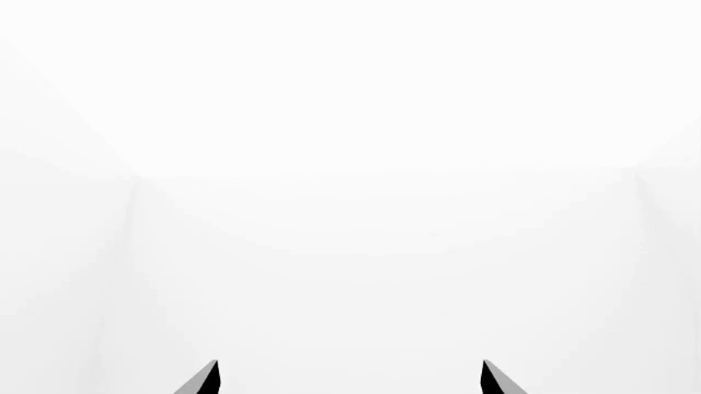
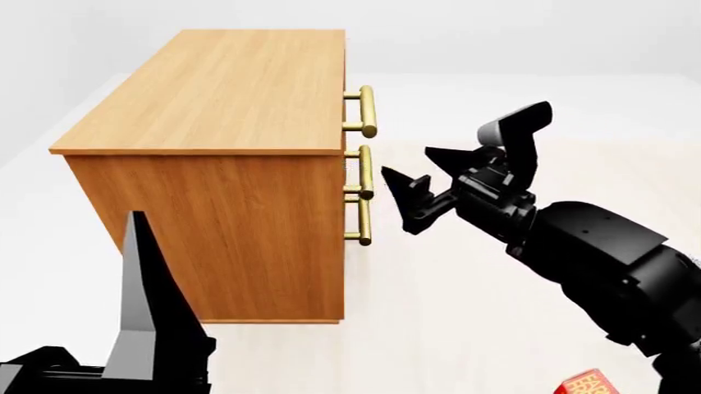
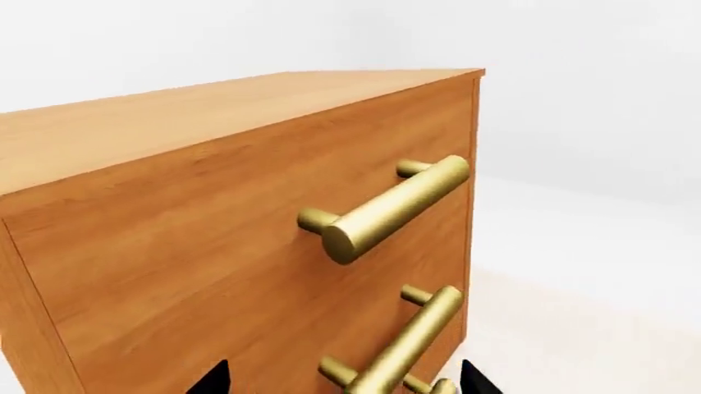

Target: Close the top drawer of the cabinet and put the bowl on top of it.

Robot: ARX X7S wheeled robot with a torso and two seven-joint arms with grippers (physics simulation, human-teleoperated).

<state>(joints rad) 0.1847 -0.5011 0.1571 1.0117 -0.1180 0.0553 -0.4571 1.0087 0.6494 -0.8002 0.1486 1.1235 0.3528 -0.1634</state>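
White floor and walls surround the cabinet (image 2: 219,164). Right gripper (image 2: 422,176) – arm bent, fingers spread – faces the brass handles (image 2: 365,111); left gripper (image 2: 143,328) points upward, spread.

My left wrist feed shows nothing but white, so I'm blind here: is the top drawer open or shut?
Observer: The top drawer looks shut. In the right wrist view its front sits flush with the cabinet.
Operator: Where is the right gripper?
Observer: The right gripper is open. It is level with the middle of the three brass handles, out in front and not touching them.
Operator: Any sign of the bowl?
Observer: Yes, a sliver of the bowl shows at the right edge of the head view.
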